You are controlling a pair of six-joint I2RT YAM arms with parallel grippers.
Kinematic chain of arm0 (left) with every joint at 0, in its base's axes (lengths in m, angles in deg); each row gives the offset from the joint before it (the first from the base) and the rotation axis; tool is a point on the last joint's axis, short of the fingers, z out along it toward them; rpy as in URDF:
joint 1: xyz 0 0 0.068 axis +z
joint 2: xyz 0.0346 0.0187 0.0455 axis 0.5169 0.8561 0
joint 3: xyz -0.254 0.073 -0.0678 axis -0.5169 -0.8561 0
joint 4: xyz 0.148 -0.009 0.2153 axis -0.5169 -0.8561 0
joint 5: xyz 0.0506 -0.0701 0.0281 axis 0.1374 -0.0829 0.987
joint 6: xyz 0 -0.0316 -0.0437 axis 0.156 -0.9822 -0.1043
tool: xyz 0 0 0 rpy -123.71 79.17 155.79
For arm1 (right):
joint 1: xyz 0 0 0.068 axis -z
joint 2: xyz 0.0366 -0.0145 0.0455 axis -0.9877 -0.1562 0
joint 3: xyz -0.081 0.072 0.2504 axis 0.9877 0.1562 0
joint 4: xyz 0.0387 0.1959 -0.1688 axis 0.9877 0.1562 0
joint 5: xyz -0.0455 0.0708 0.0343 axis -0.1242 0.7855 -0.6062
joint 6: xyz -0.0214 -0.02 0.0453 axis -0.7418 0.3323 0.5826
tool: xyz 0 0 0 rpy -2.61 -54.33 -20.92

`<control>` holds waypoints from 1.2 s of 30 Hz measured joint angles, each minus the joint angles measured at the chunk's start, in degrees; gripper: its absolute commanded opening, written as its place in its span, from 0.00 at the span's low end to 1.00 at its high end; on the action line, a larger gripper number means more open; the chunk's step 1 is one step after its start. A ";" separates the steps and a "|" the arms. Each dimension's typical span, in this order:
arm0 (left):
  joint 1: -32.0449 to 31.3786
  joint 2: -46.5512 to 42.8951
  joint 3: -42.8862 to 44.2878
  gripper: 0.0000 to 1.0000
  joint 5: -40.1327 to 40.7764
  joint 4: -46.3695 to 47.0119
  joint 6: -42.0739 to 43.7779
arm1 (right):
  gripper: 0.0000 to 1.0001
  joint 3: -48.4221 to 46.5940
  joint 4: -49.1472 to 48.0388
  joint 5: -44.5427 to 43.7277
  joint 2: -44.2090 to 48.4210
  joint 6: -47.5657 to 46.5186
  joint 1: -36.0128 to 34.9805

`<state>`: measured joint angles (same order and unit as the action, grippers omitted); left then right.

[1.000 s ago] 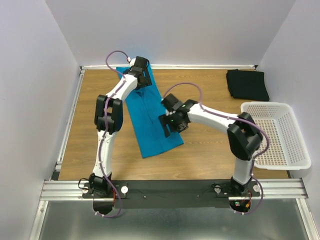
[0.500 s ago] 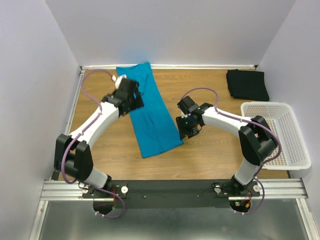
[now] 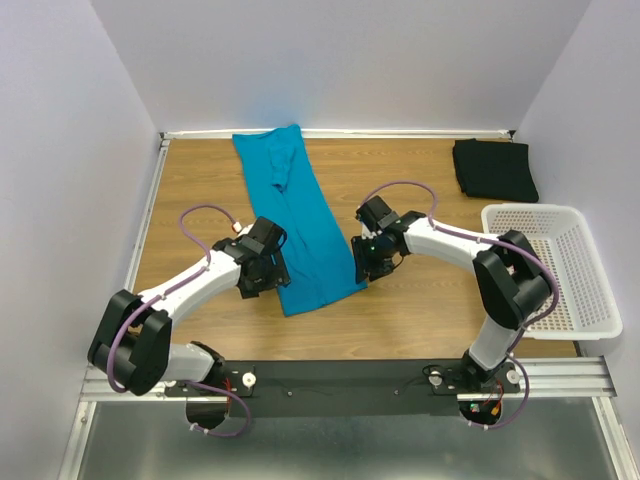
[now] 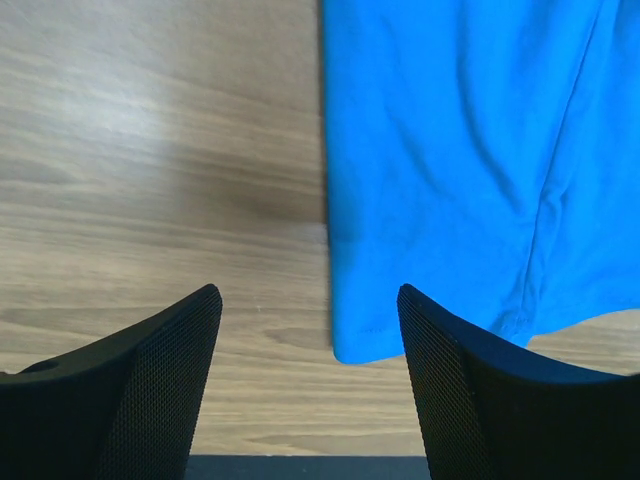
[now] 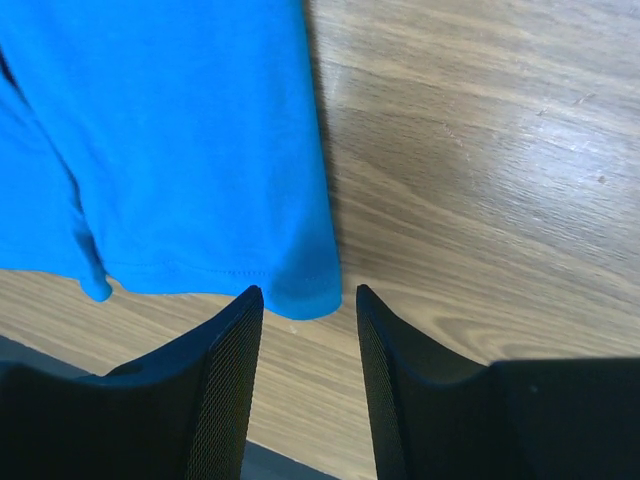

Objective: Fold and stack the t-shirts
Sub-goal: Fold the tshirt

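**Desk:** Where is the teal shirt point(image 3: 298, 225) sitting for you?

**Me:** It lies flat on the tabletop point(image 3: 430, 300) as a long narrow strip. It runs from the far edge towards the arms and slants a little to my right. Its near hem is between my two arms.

**Desk:** And the left claw point(image 4: 305, 298)?

**Me:** I have it low over the near left corner of that strip. Its jaws stand wide apart: one finger is over bare wood and the other over blue cloth. The shirt's side edge runs up between them, and nothing is pinched.

**Desk:** The right claw point(image 5: 308, 292)?

**Me:** It is at the near right corner. The jaws are apart with a narrower gap than on the left. The stitched hem corner lies flat just beyond the tips, and I see no cloth clamped.

**Desk:** The other one?

**Me:** The black shirt point(image 3: 494, 168) sits folded in the far right corner, well apart from both arms. The white basket point(image 3: 560, 212) is just nearer than it, along the right edge
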<state>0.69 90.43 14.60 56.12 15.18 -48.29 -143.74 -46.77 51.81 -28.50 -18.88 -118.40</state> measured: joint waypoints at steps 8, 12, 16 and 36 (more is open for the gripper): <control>-2.12 0.00 -1.18 0.77 -0.26 0.00 -2.34 | 0.43 1.22 -1.20 -2.36 -1.46 0.66 -0.57; -3.63 0.46 -1.07 0.75 -0.11 -0.59 -3.23 | 0.38 1.25 -1.55 -5.01 -1.46 0.79 -2.38; -5.66 1.64 -0.70 0.75 0.26 -2.16 -4.63 | 0.29 1.25 -1.62 -6.86 -1.49 1.07 -4.09; -10.23 4.50 0.61 0.57 0.72 -5.44 -9.40 | 0.01 0.98 -1.64 -8.41 -1.79 1.75 -5.29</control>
<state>-9.54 94.94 15.21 56.84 9.74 -57.69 -142.76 -48.41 43.39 -30.30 -17.13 -123.69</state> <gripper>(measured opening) 0.595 0.014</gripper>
